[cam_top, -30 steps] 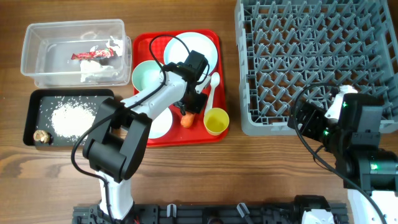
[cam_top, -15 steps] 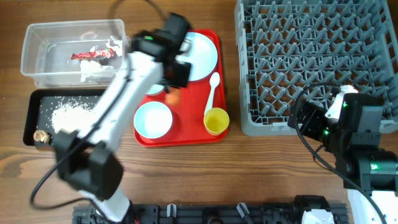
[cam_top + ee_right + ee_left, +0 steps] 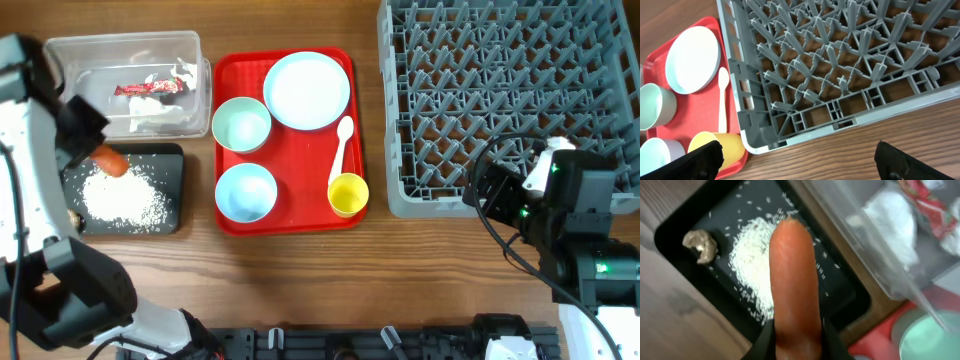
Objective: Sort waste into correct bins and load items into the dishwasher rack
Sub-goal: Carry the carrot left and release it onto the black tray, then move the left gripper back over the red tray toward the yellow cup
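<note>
Gripping the carrot (image 3: 792, 280) by one end, the left fingers (image 3: 95, 150) hold it above the rice (image 3: 752, 265) in the black tray (image 3: 840, 287). Dropped tilted, it could scatter grains or roll onto the bench. Farther off, the right fingers (image 3: 485, 190) gape empty beside the rack (image 3: 840, 65).

wooden table (image 3: 330, 290) carries a clear tub (image 3: 80, 85), black tray (image 3: 168, 165) beside it, red tray (image 3: 300, 190), grey rack (image 3: 500, 100).
</note>
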Controlling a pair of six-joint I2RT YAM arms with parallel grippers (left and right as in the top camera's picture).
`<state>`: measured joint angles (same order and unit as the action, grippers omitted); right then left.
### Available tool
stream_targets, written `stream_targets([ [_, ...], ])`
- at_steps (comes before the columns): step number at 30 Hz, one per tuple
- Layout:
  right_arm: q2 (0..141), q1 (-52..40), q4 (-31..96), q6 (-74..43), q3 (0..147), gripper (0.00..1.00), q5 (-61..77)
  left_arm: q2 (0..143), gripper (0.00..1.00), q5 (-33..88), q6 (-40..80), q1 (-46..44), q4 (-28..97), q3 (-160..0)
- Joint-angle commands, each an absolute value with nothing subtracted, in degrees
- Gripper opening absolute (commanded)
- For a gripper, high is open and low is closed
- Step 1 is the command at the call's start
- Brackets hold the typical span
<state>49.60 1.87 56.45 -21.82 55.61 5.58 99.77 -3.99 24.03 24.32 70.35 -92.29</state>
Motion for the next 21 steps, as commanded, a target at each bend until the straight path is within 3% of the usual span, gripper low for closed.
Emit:
stream_targets([
  [1, 49.67, 1.67, 56.34, -21.15, 55.57, 1.00, 6.46, 99.48, 0.04, -3.88, 28.77, 27.29, 63.33, -80.38],
  [7, 49.67, 1.67, 57.04, -21.02, 55.57, 1.00, 6.44, 99.53, 0.06, -3.73, 33.54, 27.38, 47.53, -65.82],
  [8, 49.67, 1.67, 57.10, -21.04, 55.57, 1.00, 6.44, 99.55, 0.15, -3.73, 33.54, 27.38, 45.47, -64.53],
  [13, 49.67, 1.67, 57.08, -21.02, 55.57, 1.00, 6.46, 99.55, 0.36, -3.75, 33.47, 27.38, 43.88, -63.90],
  [18, 49.67, 1.67, 57.10, -20.99, 55.57, 1.00, 6.46, 99.55, 0.41, -3.73, 33.47, 27.38, 43.83, -63.90],
  [21, 49.67, 1.67, 57.08, -21.02, 55.57, 1.00, 6.44, 99.35, 0.35, -3.09, 33.12, 27.38, 44.23, -64.55],
])
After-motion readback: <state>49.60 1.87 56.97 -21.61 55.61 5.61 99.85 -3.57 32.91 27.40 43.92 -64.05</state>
